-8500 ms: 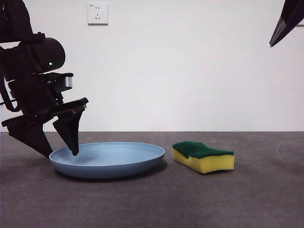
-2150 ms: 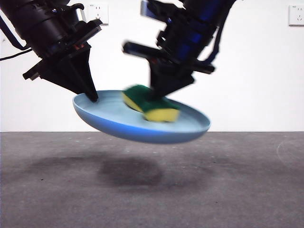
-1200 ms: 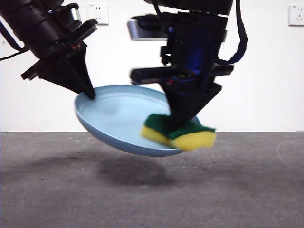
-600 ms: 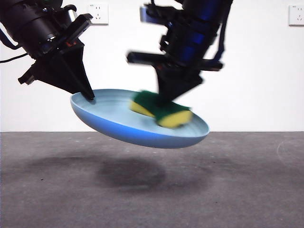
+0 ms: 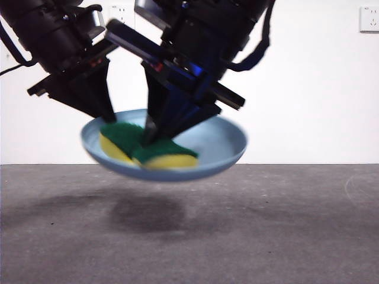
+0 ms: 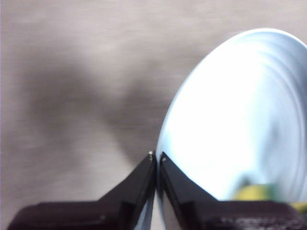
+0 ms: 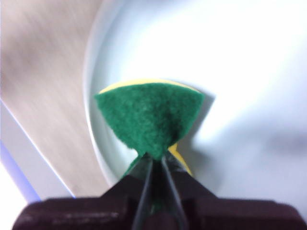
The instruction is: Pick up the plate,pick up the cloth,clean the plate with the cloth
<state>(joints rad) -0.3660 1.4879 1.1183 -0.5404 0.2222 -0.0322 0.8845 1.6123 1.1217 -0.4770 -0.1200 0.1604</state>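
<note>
- A dark grey, finely textured tabletop (image 5: 284, 236) fills the lower part of the front view, nearest the camera; a soft blurred shadow (image 5: 148, 213) is cast on it left of centre, under the raised things.
- The plate (image 5: 225, 145), light blue and shallow, is held clear of the tabletop at mid-height, left of centre, tilted so that its inner face is turned toward the camera.
- The cloth (image 5: 142, 148) (a yellow sponge with a dark green layer) is pressed against the plate's inner face, at its lower left part in the front view; some motion blur is seen on it.
- The right gripper (image 5: 151, 135) comes down from the top centre of the front view; in the right wrist view (image 7: 154, 163) its jaws are seen pinched tight on the sponge's green layer, which is squeezed into a narrow waist between them.
- The left gripper (image 5: 108, 115) enters from the upper left of the front view; in the left wrist view (image 6: 157, 155) its jaws are seen closed on the plate's rim, one jaw to each side of it.
- Behind everything stands a plain white wall (image 5: 308, 89), meeting the tabletop along a level line.
- On the wall, one white socket (image 5: 370, 18) is seen in the upper right corner, and another (image 5: 123, 10) is partly hidden behind the arms near the top left.
</note>
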